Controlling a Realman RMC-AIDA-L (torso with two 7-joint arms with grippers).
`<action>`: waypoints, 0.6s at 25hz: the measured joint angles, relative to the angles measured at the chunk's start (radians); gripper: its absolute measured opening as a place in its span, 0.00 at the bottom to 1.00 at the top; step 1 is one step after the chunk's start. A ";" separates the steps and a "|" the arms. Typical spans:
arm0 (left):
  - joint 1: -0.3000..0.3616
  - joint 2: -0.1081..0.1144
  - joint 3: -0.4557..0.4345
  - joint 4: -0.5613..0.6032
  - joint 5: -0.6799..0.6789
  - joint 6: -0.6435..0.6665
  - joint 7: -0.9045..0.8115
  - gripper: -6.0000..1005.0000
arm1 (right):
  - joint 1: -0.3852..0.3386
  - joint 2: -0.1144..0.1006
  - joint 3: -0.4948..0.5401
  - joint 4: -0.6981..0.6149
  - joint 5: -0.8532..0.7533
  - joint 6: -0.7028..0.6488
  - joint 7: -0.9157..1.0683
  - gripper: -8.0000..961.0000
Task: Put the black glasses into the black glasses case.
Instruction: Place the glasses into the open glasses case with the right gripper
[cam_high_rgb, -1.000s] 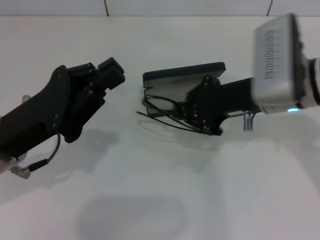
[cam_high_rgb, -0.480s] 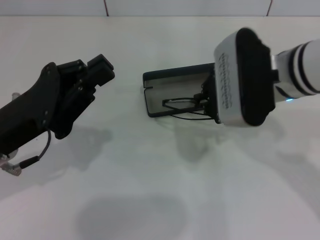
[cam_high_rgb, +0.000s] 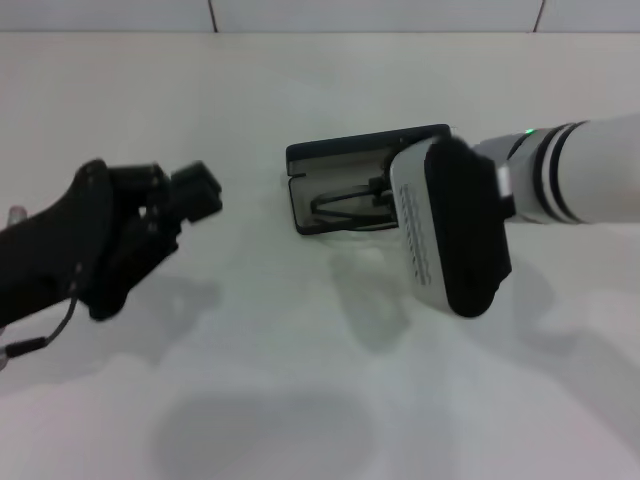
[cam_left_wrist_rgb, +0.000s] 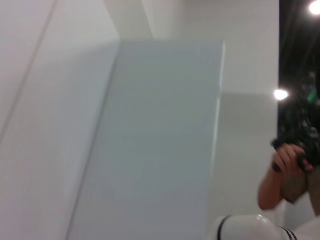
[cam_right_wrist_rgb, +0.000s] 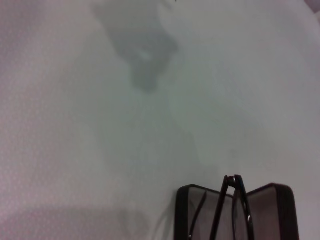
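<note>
White table (cam_high_rgb: 300, 400): bare, matte, soft grey shadows across near part. Beyond table's far edge: pale tiled wall (cam_high_rgb: 380, 14), two dark seams running up. Left wrist view: tall pale-grey panel (cam_left_wrist_rgb: 160, 140) against white wall; beside panel, person's hand (cam_left_wrist_rgb: 287, 160) raised, dark object at fingers; bright lamp (cam_left_wrist_rgb: 281, 94) above hand.

The setting looked like an indoor robot test room or lab rather than a home. The work lay on a plain white table (cam_high_rgb: 300, 380) with no cloth or household clutter, backed by a pale wall with thin dark seams (cam_high_rgb: 211, 14). The left wrist view showed bare white wall panels (cam_left_wrist_rgb: 160, 140), bright ceiling lights (cam_left_wrist_rgb: 281, 94) against a dark gap, and a person (cam_left_wrist_rgb: 286, 175) standing off to one side, holding up what seemed a camera or phone.
</note>
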 joint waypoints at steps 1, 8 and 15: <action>0.005 0.004 0.002 0.003 0.006 0.000 -0.004 0.09 | -0.008 0.000 -0.012 0.007 -0.007 0.035 -0.014 0.12; 0.042 0.011 -0.002 0.005 0.004 0.001 0.002 0.09 | -0.052 0.000 -0.044 0.050 -0.024 0.184 -0.077 0.12; 0.035 0.009 -0.003 0.000 0.004 -0.001 0.005 0.09 | -0.056 0.000 -0.085 0.137 -0.025 0.344 -0.090 0.12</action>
